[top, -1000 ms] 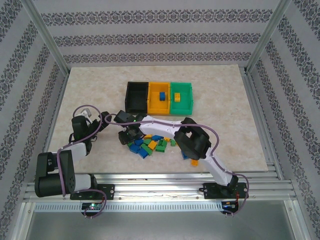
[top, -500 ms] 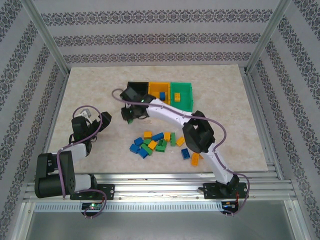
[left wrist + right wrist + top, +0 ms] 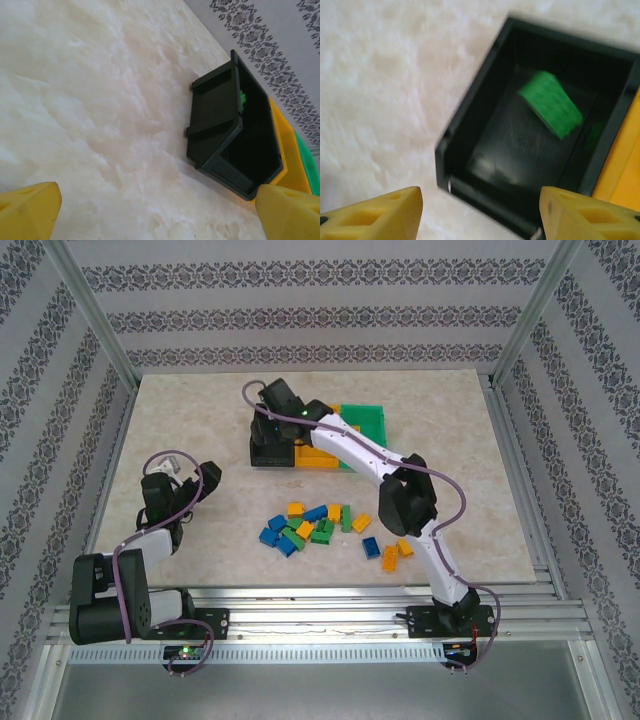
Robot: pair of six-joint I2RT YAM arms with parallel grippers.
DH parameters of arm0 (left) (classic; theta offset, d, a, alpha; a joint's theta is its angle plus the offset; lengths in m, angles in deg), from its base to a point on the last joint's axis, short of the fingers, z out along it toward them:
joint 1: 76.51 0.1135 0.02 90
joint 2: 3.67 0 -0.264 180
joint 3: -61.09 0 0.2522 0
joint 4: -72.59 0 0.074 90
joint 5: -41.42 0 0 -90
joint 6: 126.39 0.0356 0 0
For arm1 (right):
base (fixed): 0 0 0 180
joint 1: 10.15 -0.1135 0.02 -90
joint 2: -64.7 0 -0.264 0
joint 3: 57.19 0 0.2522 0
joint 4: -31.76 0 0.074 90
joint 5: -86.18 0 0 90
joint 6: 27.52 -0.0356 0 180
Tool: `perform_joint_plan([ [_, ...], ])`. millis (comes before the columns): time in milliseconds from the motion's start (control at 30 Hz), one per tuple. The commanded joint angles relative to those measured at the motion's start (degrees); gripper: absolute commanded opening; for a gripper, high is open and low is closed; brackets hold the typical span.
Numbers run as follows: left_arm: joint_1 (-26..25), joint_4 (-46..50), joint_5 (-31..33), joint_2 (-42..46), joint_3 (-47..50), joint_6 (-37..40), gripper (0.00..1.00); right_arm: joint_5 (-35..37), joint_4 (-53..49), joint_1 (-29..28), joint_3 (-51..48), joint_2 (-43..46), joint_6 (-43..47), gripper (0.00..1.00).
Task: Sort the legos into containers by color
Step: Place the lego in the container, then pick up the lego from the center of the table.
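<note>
Roughly fourteen small studded plastic bricks [image 3: 310, 525] in blue, green and yellow-orange lie loose on the pale marbled tabletop [image 3: 470, 470] in the overhead view. Most sit in a cluster near the arms, with a few just to its right, all well apart from the bins. The right gripper [image 3: 270, 440] hangs over the black open-topped rectangular plastic bin [image 3: 262, 455]. The yellow-orange plastic bin [image 3: 318, 457] sits right beside that one, and the green plastic bin [image 3: 368, 420] comes next in the row. The arm covers much of all three, so their contents cannot be read from here. The left gripper [image 3: 195, 480] hovers at the left over bare table, away from the bricks.

From the left wrist, the left gripper [image 3: 160, 210] has its yellow fingertips [image 3: 27, 207] spread wide with nothing between them. The black bin [image 3: 215, 125] sits ahead, with a sliver of green showing inside it.

From the right wrist, the right gripper [image 3: 482, 215] is likewise wide apart and empty, above the black bin's [image 3: 470, 130] near corner. One green brick [image 3: 550, 104], blurred, is inside that bin; whether it is resting or dropping cannot be told.

Sorting looks to be at an early stage, with nearly the whole cluster left to move. The bricks seen binned so far are a green one in the black bin, a blue one in the yellow-orange bin and a yellow-orange one in the green bin.
</note>
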Motion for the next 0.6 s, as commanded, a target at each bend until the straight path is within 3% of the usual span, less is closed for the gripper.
perform_joint_plan([
  [0, 0.8, 1.3, 0.0, 2.1, -0.1, -0.7, 1.00, -0.1, 1.4, -1.8, -8.5, 6.6, 2.2, 0.64],
  [267, 0.7, 3.7, -0.1, 4.5, -0.6, -1.9, 1.00, -1.1, 9.4, -2.9, -34.9, 21.1, 1.3, 0.66],
  [567, 0.6, 5.2, 1.1, 4.3, -0.7, -2.4, 1.00, 0.6, 6.1, -2.5, -48.7, 28.7, -1.3, 0.65],
])
